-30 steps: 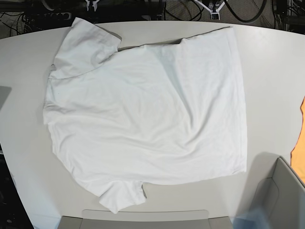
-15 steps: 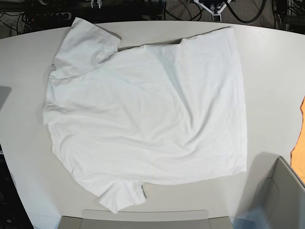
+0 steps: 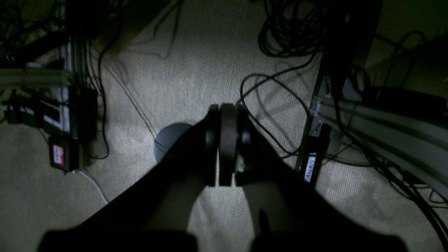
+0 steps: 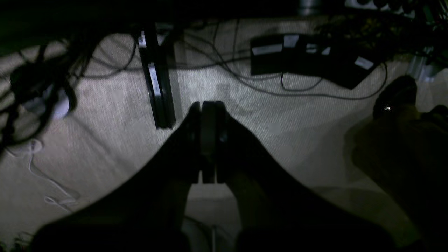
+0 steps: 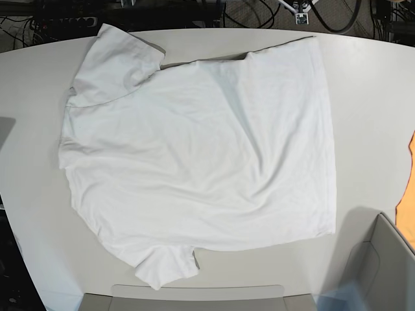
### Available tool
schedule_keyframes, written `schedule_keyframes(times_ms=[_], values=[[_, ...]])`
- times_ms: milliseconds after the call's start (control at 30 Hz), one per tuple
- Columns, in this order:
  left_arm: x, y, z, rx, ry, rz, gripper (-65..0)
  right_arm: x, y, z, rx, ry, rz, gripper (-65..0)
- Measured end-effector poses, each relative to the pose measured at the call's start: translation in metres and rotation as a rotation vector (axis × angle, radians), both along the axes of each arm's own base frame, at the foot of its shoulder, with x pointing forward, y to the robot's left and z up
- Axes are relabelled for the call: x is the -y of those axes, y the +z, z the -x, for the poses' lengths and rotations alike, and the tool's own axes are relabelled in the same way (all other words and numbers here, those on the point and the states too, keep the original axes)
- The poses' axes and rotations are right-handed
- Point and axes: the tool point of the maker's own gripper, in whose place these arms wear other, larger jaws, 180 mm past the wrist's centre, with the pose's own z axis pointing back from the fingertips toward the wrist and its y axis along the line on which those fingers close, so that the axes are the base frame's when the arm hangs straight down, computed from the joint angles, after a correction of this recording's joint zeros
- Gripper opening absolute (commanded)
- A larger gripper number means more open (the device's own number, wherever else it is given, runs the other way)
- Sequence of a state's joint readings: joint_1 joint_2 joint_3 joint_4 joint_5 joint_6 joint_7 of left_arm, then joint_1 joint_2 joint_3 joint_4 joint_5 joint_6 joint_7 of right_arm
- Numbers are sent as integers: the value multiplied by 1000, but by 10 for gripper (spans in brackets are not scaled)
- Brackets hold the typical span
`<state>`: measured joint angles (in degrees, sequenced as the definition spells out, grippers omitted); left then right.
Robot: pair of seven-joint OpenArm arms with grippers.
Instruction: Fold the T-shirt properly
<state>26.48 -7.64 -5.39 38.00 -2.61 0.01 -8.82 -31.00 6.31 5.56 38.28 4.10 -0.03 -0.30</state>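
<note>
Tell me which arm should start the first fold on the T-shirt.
Right, but only marginally. The right gripper and left gripper are both shut over the floor, off the table. The T-shirt has its far sleeve on the right arm's side.

Red-and-white label (image 3: 58, 155) on a dark floor box (image 3: 63, 154), white strip label (image 3: 309, 169) on a rail, both illegible

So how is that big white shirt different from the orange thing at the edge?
The T-shirt is white and lies spread flat across the table, wholly in view. The orange cloth is bright, and only a sliver shows at the right edge. Both look like soft fabric.
</note>
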Motion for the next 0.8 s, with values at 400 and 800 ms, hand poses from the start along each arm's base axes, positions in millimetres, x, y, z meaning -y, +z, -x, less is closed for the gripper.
schedule_keyframes(times_ms=[400,800], values=[[-9,40,26,-17,-34,-18,-649,13,59,19,99,91,12,-648],[-37,150,-48,259,-172,-116,-649,-25,169,-21,343,150,-68,-648]])
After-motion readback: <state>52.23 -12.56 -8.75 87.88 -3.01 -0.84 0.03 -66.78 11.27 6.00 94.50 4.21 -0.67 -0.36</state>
